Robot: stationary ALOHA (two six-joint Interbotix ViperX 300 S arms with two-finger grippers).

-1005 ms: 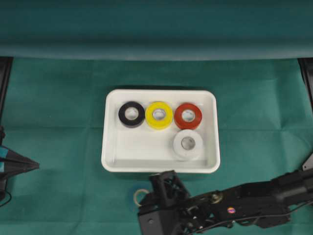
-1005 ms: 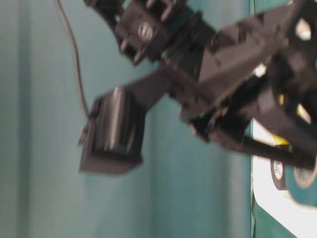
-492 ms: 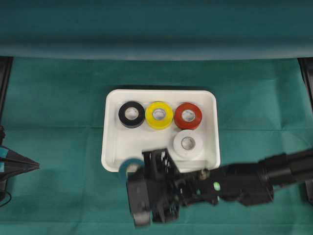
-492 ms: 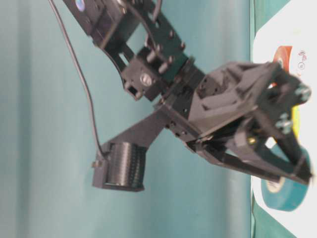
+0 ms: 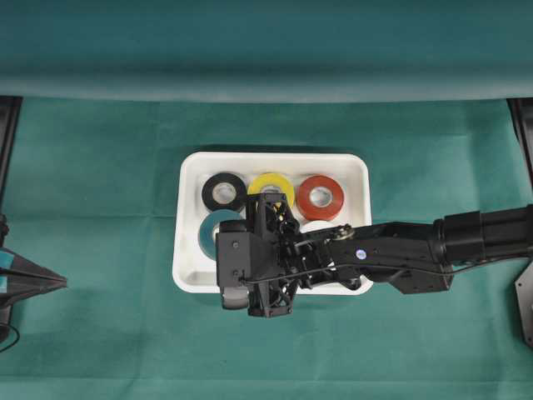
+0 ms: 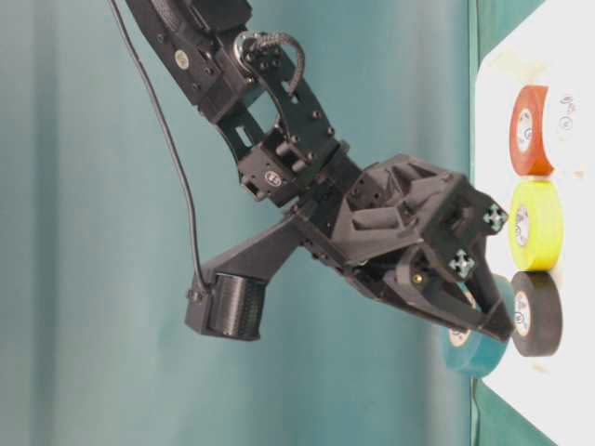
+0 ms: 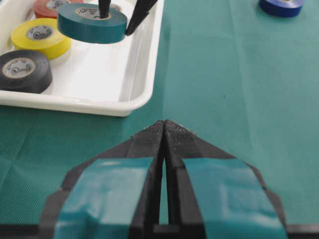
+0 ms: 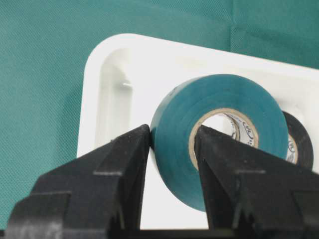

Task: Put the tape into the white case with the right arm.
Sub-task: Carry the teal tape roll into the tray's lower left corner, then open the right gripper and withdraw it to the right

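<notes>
Even, bright light; sharp frames; soft shadows

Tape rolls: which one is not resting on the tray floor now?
The teal roll. The right gripper pinches its wall, one finger through the core, above the white case; the others lie flat.

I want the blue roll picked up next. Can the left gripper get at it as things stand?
Probably yes: the blue roll lies alone on open cloth beyond the shut left gripper, with nothing between them; whether it is within reach is unclear.
</notes>
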